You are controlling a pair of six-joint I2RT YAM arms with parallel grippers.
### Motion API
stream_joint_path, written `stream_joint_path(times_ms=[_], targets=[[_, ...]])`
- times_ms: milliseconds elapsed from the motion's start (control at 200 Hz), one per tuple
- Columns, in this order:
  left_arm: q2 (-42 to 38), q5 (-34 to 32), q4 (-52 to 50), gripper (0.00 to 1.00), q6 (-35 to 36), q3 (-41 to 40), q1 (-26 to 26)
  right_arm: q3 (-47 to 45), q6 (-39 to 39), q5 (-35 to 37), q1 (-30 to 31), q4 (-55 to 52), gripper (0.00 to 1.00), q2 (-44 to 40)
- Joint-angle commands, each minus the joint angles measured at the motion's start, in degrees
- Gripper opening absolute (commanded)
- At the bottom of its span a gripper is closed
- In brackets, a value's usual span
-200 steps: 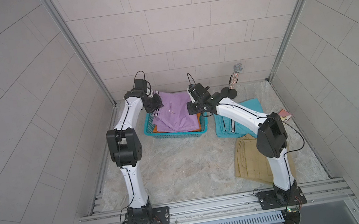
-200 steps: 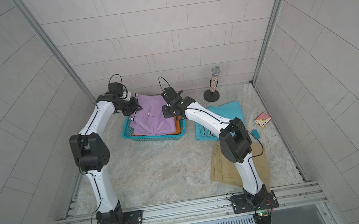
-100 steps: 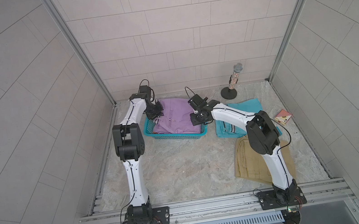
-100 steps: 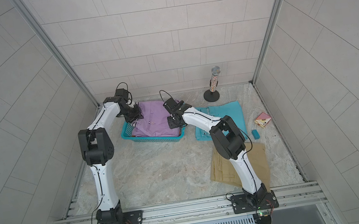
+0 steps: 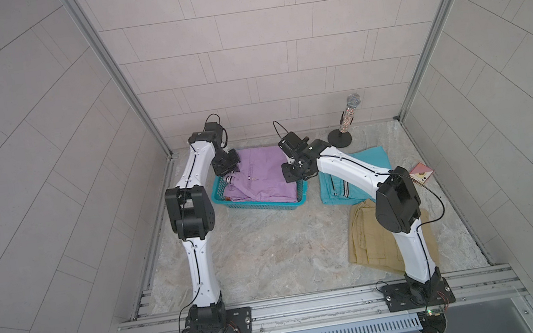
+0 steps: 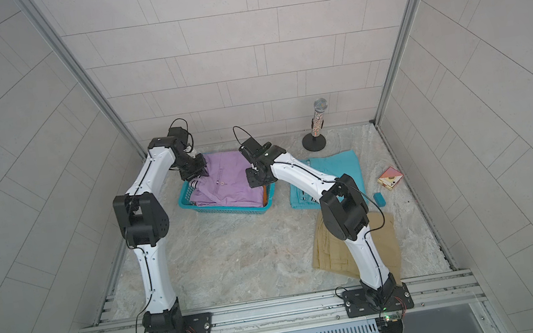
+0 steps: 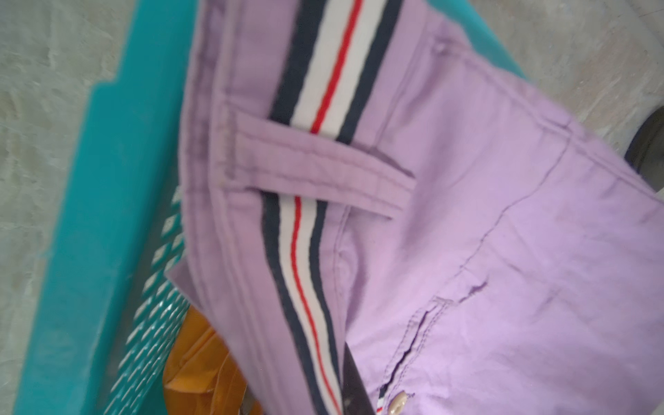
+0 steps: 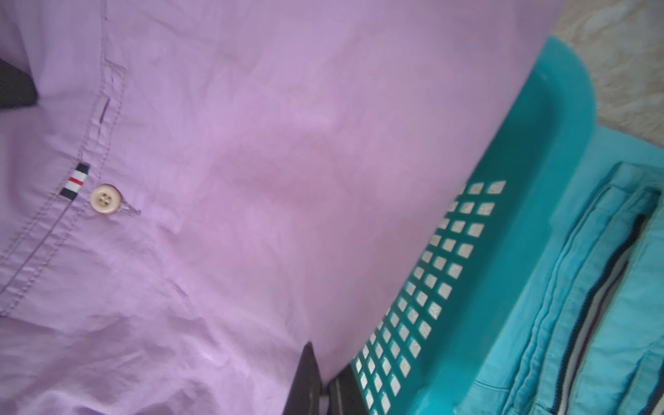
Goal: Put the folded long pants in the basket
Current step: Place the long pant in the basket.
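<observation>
The lilac pants point(image 5: 259, 179) with striped trim lie in the turquoise mesh basket point(image 5: 257, 208) on top of the orange pants point(image 7: 201, 359). My left gripper point(image 5: 231, 173) is shut on their left edge; one dark finger point(image 7: 354, 381) shows over the cloth. At the right edge, next to the basket wall point(image 8: 503, 251), my right gripper point(image 8: 325, 390) is shut on the lilac cloth. The turquoise pants point(image 5: 364, 164) lie on the table right of the basket. At the front right lie the khaki pants point(image 5: 371, 241), partly hidden behind my right arm.
A glitter microphone on a round black stand point(image 5: 347, 120) stands at the back right. A small pink card point(image 5: 422, 174) and a small teal block point(image 6: 379, 198) lie near the right wall. Tiled walls close in three sides.
Both grippers have come down with the lilac pants, which hung above the basket a second ago and now rest in it over the orange pair.
</observation>
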Motion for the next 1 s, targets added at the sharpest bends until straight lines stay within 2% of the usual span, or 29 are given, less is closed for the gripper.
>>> stream_joint_path(times_ms=[0,135,155,185,245,345,390,470,530,590,610,660,705,861,996], targets=[[2.6,-4.5,-4.6,0.0,2.2,1.1,0.6,-3.5,1.4,0.8,0.7,-5.7,0.0,-0.4],[5.8,-4.5,-3.7,0.02,3.1,2.3,0.5,-4.5,1.5,2.9,1.3,-4.9,0.0,1.3],[6.0,-4.6,-3.5,0.06,3.3,2.4,0.4,-4.5,1.5,2.9,1.3,-4.9,0.0,1.5],[6.2,-4.7,-3.4,0.17,3.4,2.7,0.2,-4.4,1.5,2.7,1.4,-4.9,0.0,1.5],[5.6,-5.0,-3.4,0.42,3.5,3.3,-0.1,-4.2,1.2,2.4,1.3,-4.9,0.11,1.0],[1.0,-5.7,-1.6,0.78,3.0,2.6,-0.7,-2.4,0.0,3.3,1.5,-4.9,0.28,-1.9],[-1.6,-6.1,-0.7,0.84,2.5,1.8,-1.0,-1.0,-0.7,3.9,1.7,-5.5,0.32,-3.5],[-6.9,-6.7,-0.4,0.84,1.0,0.8,-1.5,2.5,-1.9,4.6,2.1,-7.3,0.36,-5.9],[-10.6,-7.7,-1.2,0.79,-0.4,-0.3,-2.1,5.3,-2.3,4.8,3.0,-9.0,0.38,-6.9],[-14.0,-8.2,-2.5,0.63,-1.9,-2.7,-2.6,7.1,-2.2,4.4,4.3,-9.8,0.38,-7.3],[-15.0,-8.2,-2.9,0.54,-2.3,-3.7,-2.8,7.2,-2.1,4.1,4.7,-9.8,0.38,-7.3],[-17.3,-7.6,-3.5,0.2,-3.5,-6.8,-2.9,6.7,-1.5,2.7,5.9,-9.2,0.36,-7.0],[-19.2,-7.0,-2.8,0.0,-4.6,-10.6,-2.9,5.6,-0.7,1.6,7.1,-8.1,0.35,-6.6],[-23.4,-1.5,7.0,0.0,-7.2,-26.4,-2.8,-0.8,2.6,-2.5,9.6,-2.2,0.3,-3.8],[-18.7,-0.9,9.9,0.0,-7.8,-30.0,-2.7,-5.1,4.7,-5.2,9.8,0.6,0.29,-0.1]])
